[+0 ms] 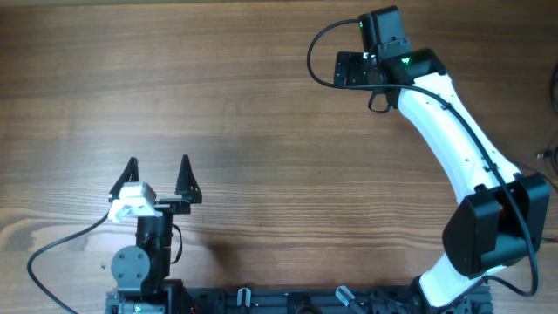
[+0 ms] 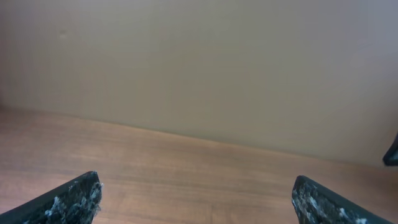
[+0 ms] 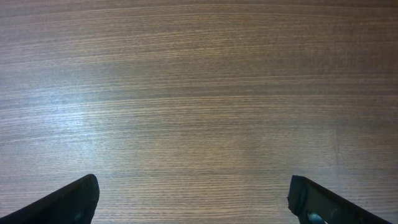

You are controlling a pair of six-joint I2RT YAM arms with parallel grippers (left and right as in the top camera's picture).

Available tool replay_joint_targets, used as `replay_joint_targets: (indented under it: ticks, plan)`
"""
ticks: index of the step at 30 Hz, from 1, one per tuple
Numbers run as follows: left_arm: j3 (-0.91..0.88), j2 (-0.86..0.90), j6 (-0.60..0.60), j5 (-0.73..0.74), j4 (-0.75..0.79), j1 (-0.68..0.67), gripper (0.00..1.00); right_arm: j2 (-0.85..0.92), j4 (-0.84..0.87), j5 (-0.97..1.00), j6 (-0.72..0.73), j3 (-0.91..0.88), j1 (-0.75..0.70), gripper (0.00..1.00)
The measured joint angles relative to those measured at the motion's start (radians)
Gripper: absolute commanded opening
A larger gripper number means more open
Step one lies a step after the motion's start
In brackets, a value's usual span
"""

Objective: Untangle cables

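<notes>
Cables, the thin cords the job was about, showed only at the 3 o'clock edge of the overhead view. The only other cords in sight were the thicker black leads of the arms themselves, one looping off the left arm [image 1: 52, 246] at 8 o'clock and one curling by the right wrist [image 1: 312, 61] at 1 o'clock.

The left gripper [image 1: 158, 166] hung low at 7 o'clock with its jaws spread wide. Its wrist view showed only bare wood and a plain wall [image 2: 199, 62] between the fingertips [image 2: 74, 199]. The right gripper [image 1: 342, 70] was reached out to 1 o'clock, jaws likewise wide apart over bare grain, with nothing between them.

By my judgement such cords would be very light and limp, and would drag and snag sooner than slide. A pinch on one strand, close behind a plug or at the outside of a loop, would likely serve better than a grab at the knot. The plugs would be the only stiff parts, and a hard pull could tighten a tangle.

The tabletop [image 1: 261, 131] lay open from 9 o'clock through the centre to 12 o'clock, giving both arms free sweep. The tight places were the 6 o'clock edge, where the arm bases stood, and the 3 o'clock side, taken up by the right arm's long white link [image 1: 445, 131].
</notes>
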Motion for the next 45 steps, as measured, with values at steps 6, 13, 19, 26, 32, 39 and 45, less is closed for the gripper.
replay_joint_targets:
  ticks: [6, 13, 19, 26, 32, 39, 45]
  plan:
    - [-0.002, -0.031, -0.008, 0.000, 0.011, 0.000, 1.00, 0.000, 0.000, 0.000, 0.000, 0.000, 0.000, 1.00]
    - [-0.003, -0.032, -0.008, 0.003, -0.072, 0.000, 1.00, 0.000, 0.000, 0.000, 0.000, 0.000, 0.000, 1.00]
    - [-0.007, -0.032, -0.009, 0.003, -0.186, 0.000, 1.00, 0.000, 0.000, 0.000, 0.000, 0.000, 0.000, 1.00]
    - [-0.008, -0.032, -0.011, 0.005, -0.229, 0.000, 1.00, 0.000, 0.000, 0.000, 0.000, 0.000, 0.000, 1.00]
    - [-0.008, -0.032, -0.011, 0.007, -0.229, 0.000, 1.00, 0.000, 0.000, 0.000, 0.000, 0.000, 0.000, 1.00]
    - [-0.008, -0.032, 0.102, 0.006, -0.229, 0.000, 1.00, 0.000, 0.000, 0.000, 0.000, 0.000, 0.000, 1.00]
    - [-0.008, -0.032, 0.170, 0.005, -0.229, 0.000, 1.00, 0.000, 0.000, 0.000, 0.000, 0.000, 0.000, 1.00]
